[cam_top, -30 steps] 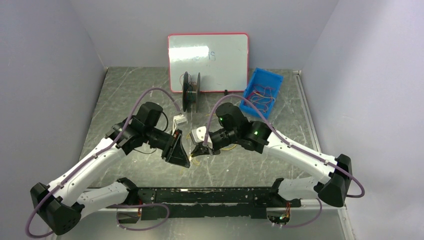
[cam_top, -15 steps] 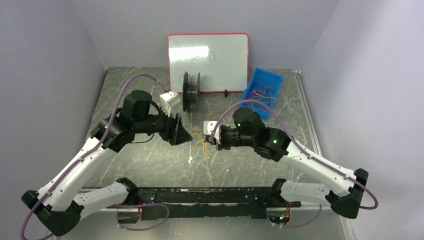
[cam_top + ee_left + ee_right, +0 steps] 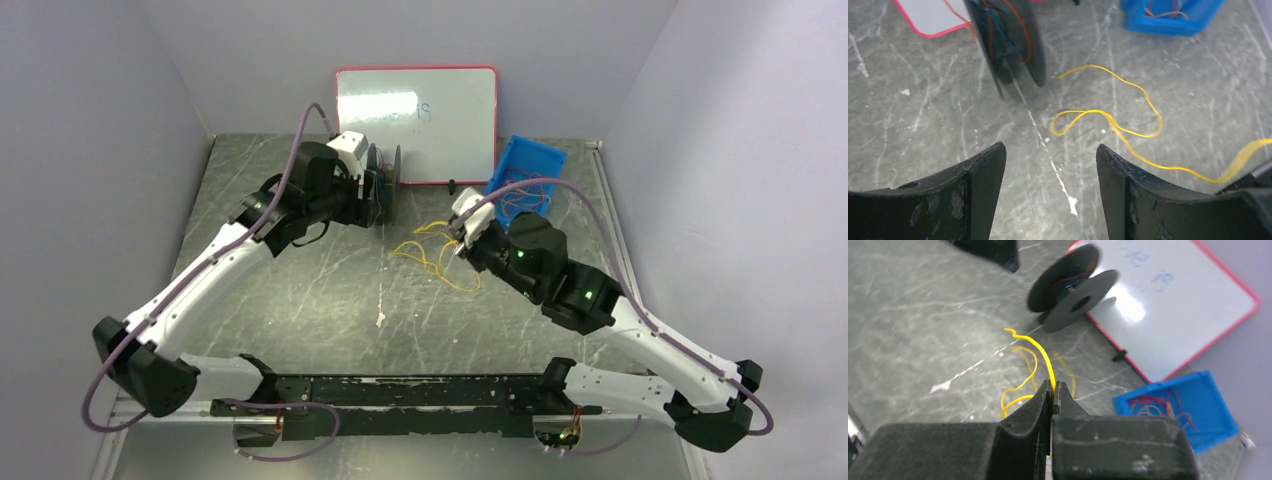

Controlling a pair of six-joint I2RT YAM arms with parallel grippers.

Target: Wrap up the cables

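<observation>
Marbled table [image 3: 300,300]: right hand [image 3: 1053,386] pinches yellow cable [image 3: 1043,352], clear only from its wrist; left hand [image 3: 1050,150] gapes.

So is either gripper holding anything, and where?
Right gripper pinches the yellow cable a little back from its free end. Left gripper is open, holding nothing.

in the upper middle of the frame the left gripper [image 3: 376,198] is above the table, short of the black spool [image 3: 396,167], just below the whiteboard [image 3: 416,115]; how its jaws stand cannot be made out. the right gripper [image 3: 459,243] is near the centre, at the right end of a loose yellow cable [image 3: 425,255] that lies in loops on the table [image 3: 300,300]. a blue bin [image 3: 548,158] in the upper right holds a tangle of red and yellow cables [image 3: 518,197].
</observation>
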